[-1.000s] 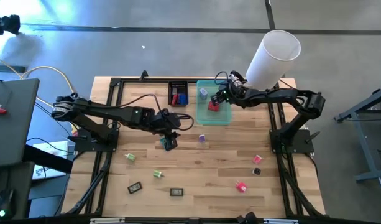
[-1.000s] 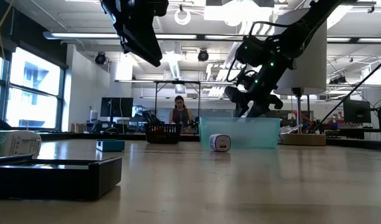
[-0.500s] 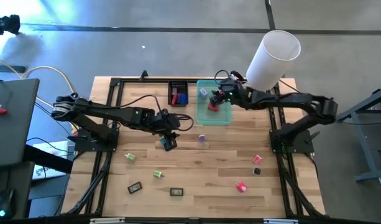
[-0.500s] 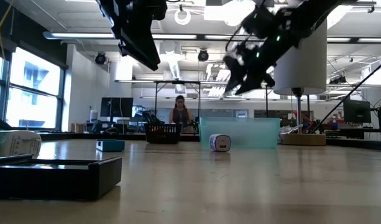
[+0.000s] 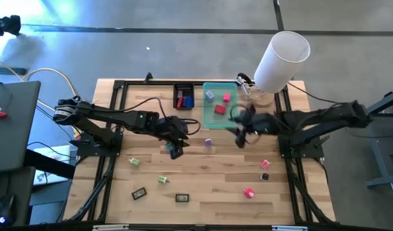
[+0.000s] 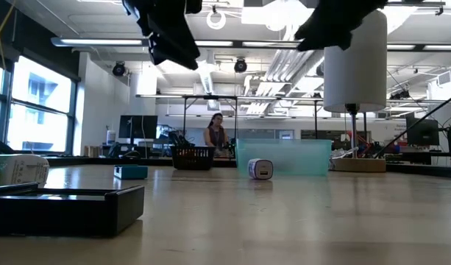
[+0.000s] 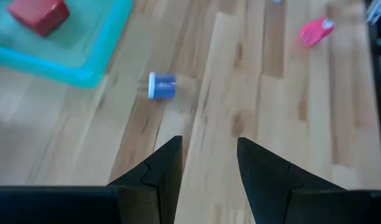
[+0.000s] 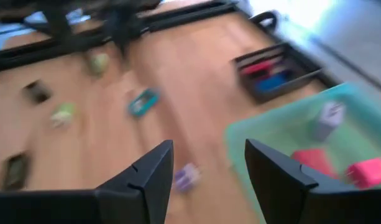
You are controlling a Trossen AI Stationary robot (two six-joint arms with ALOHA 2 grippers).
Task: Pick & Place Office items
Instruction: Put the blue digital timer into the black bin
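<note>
Now right hand (image 5: pixel 240 131) spread, empty, beside teal tray (image 5: pixel 233 122); left hand (image 5: pixel 175 149) spread, empty.

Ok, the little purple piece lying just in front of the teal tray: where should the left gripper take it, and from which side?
Probably from straight above. The purple piece lies on its side, alone on bare wood beside the teal tray. Close the left gripper, whose fingers stand open and empty, across its short, rounded body rather than end to end.
</note>
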